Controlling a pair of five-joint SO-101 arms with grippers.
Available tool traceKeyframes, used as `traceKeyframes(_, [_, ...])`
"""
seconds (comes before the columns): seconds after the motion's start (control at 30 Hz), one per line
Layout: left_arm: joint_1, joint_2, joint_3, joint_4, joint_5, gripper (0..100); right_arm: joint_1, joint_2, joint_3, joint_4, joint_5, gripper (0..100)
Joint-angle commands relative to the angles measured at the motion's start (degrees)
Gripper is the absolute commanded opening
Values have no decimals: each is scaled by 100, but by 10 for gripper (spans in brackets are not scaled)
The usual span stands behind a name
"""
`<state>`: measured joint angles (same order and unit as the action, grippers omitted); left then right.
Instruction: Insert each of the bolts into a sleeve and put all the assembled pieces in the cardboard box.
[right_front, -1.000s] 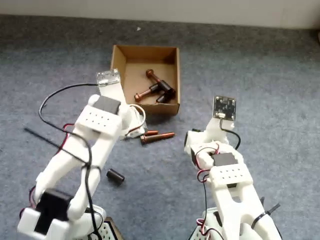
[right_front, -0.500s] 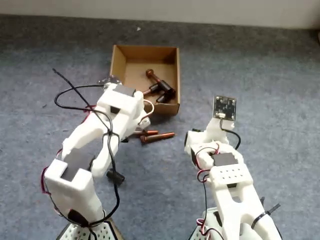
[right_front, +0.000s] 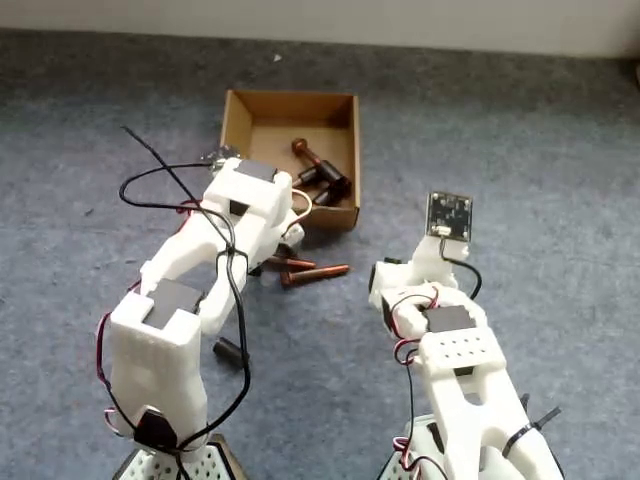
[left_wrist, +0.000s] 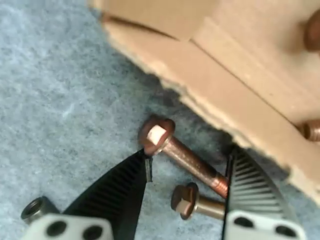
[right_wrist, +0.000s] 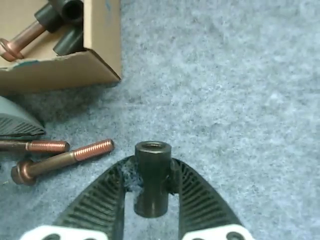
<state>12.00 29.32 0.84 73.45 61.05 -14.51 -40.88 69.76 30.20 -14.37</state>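
Two bolts (right_front: 316, 272) lie beside the cardboard box (right_front: 272, 135), which holds assembled pieces (right_front: 325, 181).

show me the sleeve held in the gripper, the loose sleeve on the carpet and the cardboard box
held sleeve (right_wrist: 152, 180): right wrist view, middle of its barrel
loose sleeve (right_front: 226, 349): high view, its side
cardboard box (right_front: 268, 150): high view, bare floor

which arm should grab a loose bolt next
Left: the left tool, open, straddles the two loose copper metal bolts beside the brown cardboard box. The right tool is shut on a black cylindrical sleeve.
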Motion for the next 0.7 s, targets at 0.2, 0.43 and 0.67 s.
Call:
traceKeyframes(0.2, [-444,84,-40,9,35,11,57,-145,-48,-101,-53,4])
traceKeyframes(0.43, [-418,75,-75,343,53,5,57,-145,-48,-101,-53,4])
traceKeyframes(0.67, [-453,-593,136,659,18,5,57,-145,-48,-101,-53,4])
